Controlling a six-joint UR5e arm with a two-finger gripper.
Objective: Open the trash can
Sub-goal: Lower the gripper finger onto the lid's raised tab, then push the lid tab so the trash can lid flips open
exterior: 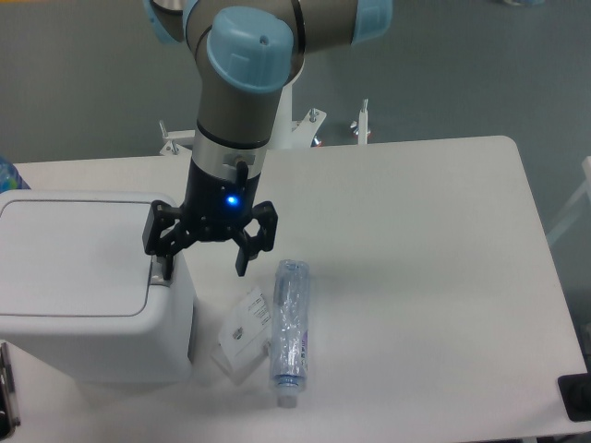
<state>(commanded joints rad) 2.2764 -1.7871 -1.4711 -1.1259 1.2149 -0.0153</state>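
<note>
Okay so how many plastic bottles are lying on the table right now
1. The clear plastic bottle lies on its side on the table, right of the trash can, beside a small white packet. Something blue at the far left edge could be another; unclear.
</note>
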